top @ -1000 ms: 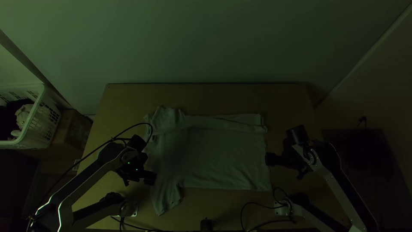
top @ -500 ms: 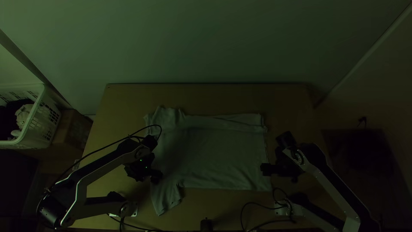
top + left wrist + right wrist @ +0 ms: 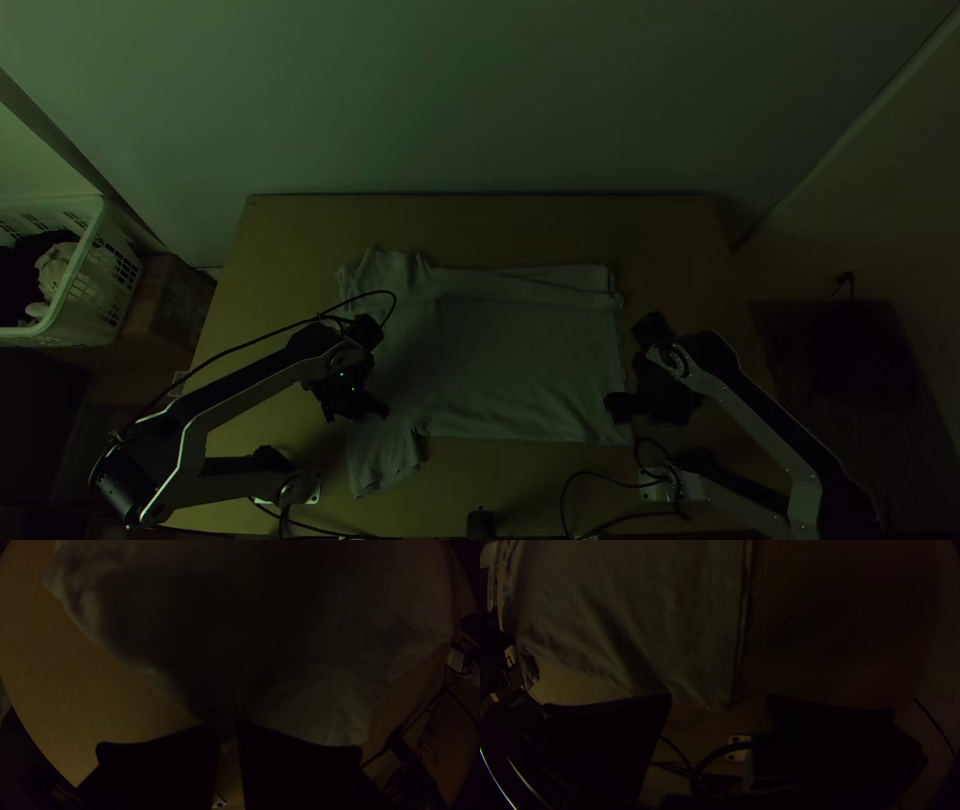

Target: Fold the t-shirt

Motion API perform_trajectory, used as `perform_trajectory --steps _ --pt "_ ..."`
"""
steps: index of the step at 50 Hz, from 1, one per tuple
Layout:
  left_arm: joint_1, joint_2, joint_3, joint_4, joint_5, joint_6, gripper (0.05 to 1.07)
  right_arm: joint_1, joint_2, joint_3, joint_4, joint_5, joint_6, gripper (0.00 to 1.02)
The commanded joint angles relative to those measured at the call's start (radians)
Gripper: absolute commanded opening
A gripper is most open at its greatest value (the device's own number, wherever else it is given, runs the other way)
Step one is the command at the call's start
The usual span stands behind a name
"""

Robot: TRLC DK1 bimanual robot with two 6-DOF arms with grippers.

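Classify as a lab-like robot workspace: note left arm, right arm, counter, loose cables, plain wall and cloth-filled basket.

White plastic basket off desk's left edge, dark cloth and pale cloth inside. Brown box between basket and desk. Pale wall past far edge. Dark something beyond right edge, can't tell what. Small black thing, near edge, around middle.
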Motion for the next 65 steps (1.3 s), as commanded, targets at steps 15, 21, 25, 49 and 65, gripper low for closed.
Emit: perform_trajectory --steps 15,21,25,49,65 --pt "0.128 -0.104 0.109 -0.098 -0.004 0.082 0.08 0.062 0.148 -0.046 -0.033 -0.007 -0.023 0.79" --pt "0.157 -0.115 0.115 -0.108 -0.004 0.1 0.08 0.102 0.212 -0.049 -0.037 -0.007 -0.026 0.77" --pt "0.157 -0.123 0.115 -0.11 -0.004 0.1 0.08 0.126 0.228 -0.055 -0.023 -0.008 -0.026 0.74" --pt "0.186 -0.13 0.129 -0.11 -0.002 0.097 0.08 0.171 0.183 -0.046 0.11 -0.008 -0.023 0.03" --pt "0.272 -0.126 0.243 -0.105 0.005 0.108 0.08 0.042 0.149 0.109 0.009 0.018 -0.102 0.03"
